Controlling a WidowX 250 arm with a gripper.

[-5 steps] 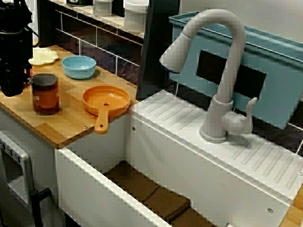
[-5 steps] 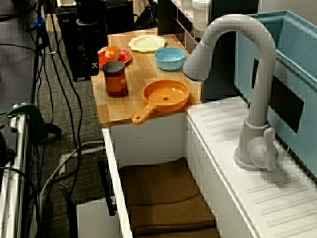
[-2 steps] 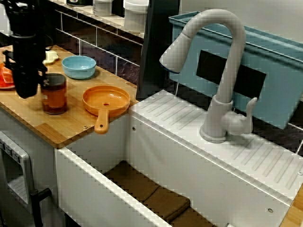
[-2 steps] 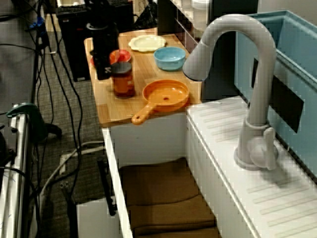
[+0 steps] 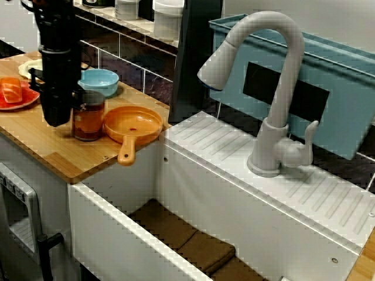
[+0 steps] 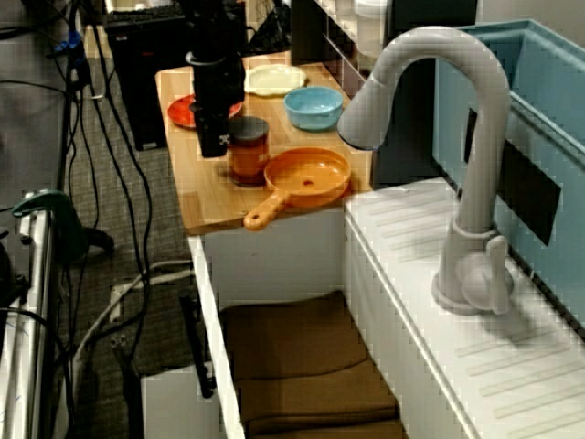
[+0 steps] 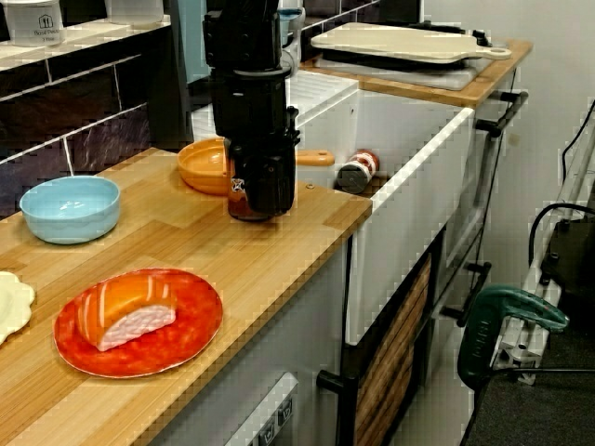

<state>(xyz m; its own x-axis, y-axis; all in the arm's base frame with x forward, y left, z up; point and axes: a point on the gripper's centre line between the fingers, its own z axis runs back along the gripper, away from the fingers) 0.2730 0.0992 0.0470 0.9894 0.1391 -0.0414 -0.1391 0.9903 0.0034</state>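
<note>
Table-end view first: nearest the lens a red plate [image 7: 191, 325] carries a piece of salmon sushi [image 7: 125, 311], with a cream dish [image 7: 11, 302] at the left edge and a blue bowl [image 7: 70, 206] behind them on the wooden table [image 7: 279, 251]. Further on, the black pincer [image 7: 263, 200] hangs straight down with its tip low over the wood. It covers nearly all of the amber jar behind it.

The view across the sink shows that jar [image 5: 89, 120] upright with its dark lid on, standing between the pincer [image 5: 57, 117] and the orange pan [image 5: 132, 124]. The pincer is close against the jar's side. It is closed and not gripping the jar. The view along the sink puts the jar [image 6: 249, 154] just beside the pan's rim, though I cannot tell if they touch.

In my judgement, handling this jar well means slow, low contact on its body. It is tall for its footprint, and pressure near the lid could tip it. The pan sits hard by it with its handle jutting past the table edge, so force passed through the jar could shift the pan.

Beyond lie the white sink [image 7: 409, 158], a small can [image 7: 356, 170] in it, the tall tap [image 5: 275, 88] and a cutting board [image 7: 409, 42].
</note>
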